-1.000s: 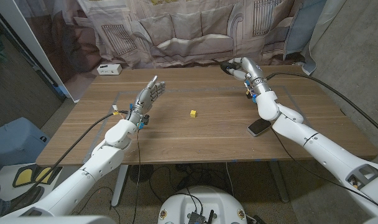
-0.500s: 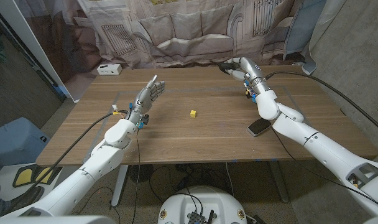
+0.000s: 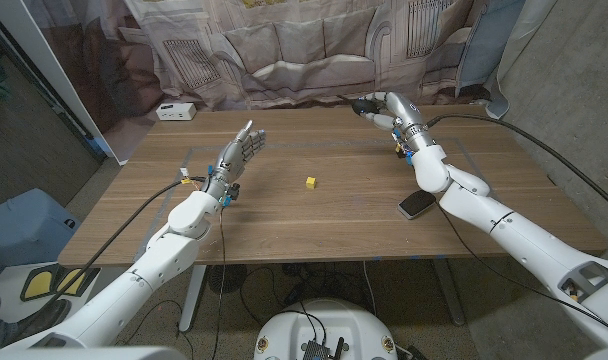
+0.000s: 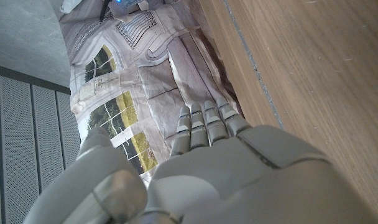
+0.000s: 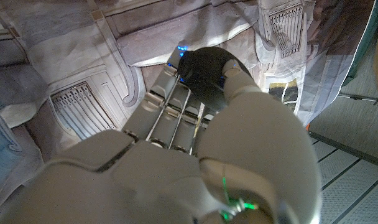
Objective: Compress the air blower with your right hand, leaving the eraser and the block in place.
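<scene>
From the head view, the right hand (image 3: 388,107) is wrapping its fingers around the black air blower (image 3: 366,105) at the far edge of the wooden table (image 3: 334,220), with its dark end poking out toward the left. The small yellow block (image 3: 310,182) is sitting mid-table. The dark eraser (image 3: 417,205) is lying beside the right forearm. The left hand (image 3: 239,152) is standing up, fingers apart, holding nothing. A white box (image 3: 175,111) is resting at the far left corner.

In the left wrist view, the left hand (image 4: 204,165) is reaching beside the table toward a printed curtain (image 4: 139,81).

In the right wrist view, the right hand (image 5: 195,137) is gripping the air blower (image 5: 204,71).
</scene>
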### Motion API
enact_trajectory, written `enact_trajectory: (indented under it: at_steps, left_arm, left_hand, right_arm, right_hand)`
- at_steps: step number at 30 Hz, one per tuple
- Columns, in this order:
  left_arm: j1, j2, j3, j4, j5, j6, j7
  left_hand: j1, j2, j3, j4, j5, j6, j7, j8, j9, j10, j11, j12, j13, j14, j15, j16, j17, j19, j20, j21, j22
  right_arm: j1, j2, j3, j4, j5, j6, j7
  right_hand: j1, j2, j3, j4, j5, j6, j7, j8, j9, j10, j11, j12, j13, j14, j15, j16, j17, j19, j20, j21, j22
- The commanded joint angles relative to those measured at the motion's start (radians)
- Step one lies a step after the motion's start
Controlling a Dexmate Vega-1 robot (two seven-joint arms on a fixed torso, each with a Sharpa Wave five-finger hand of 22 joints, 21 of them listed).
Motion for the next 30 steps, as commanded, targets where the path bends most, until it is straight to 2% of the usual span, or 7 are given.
enact_trajectory:
  at_steps: [1, 26, 30]
  left_arm:
    - [0.000, -0.003, 0.001, 0.002, 0.002, -0.002, 0.001]
    - [0.009, 0.001, -0.003, -0.011, 0.004, -0.001, 0.010]
    - [0.011, 0.004, -0.004, -0.015, 0.004, 0.002, 0.010]
  left_hand:
    - [0.000, 0.008, 0.002, -0.006, -0.001, 0.005, 0.001, 0.001, 0.004, 0.006, 0.004, -0.001, 0.002, 0.006, 0.002, -0.001, 0.001, 0.010, -0.001, -0.002, 0.005]
    - [-0.001, 0.009, 0.002, -0.007, -0.001, 0.005, 0.002, 0.000, 0.004, 0.005, 0.002, -0.002, 0.002, 0.007, 0.004, -0.002, 0.001, 0.009, 0.000, -0.002, 0.005]
    - [-0.001, 0.009, 0.002, -0.008, -0.001, 0.005, 0.002, 0.000, 0.004, 0.005, 0.003, -0.002, 0.002, 0.006, 0.004, -0.002, 0.001, 0.009, 0.000, -0.003, 0.005]
  right_arm:
    - [0.001, -0.008, 0.000, -0.003, -0.006, 0.008, 0.009]
    - [-0.008, -0.019, 0.006, -0.015, -0.014, 0.025, 0.014]
    - [-0.010, -0.021, 0.008, -0.019, -0.014, 0.026, 0.017]
  right_hand:
    - [0.002, -0.013, -0.010, 0.001, 0.003, -0.013, 0.004, -0.005, 0.001, -0.015, 0.002, 0.000, 0.004, -0.012, -0.060, -0.002, 0.006, -0.007, 0.000, -0.002, 0.002]
    - [-0.011, -0.035, -0.038, 0.001, -0.001, -0.057, 0.008, -0.027, 0.003, -0.074, -0.002, -0.004, 0.006, -0.071, -0.048, -0.020, 0.017, -0.044, 0.005, -0.019, 0.001]
    - [-0.010, -0.037, -0.041, 0.000, -0.001, -0.062, 0.008, -0.028, 0.004, -0.082, 0.004, -0.003, 0.006, -0.083, -0.049, -0.024, 0.019, -0.047, 0.005, -0.021, 0.000]
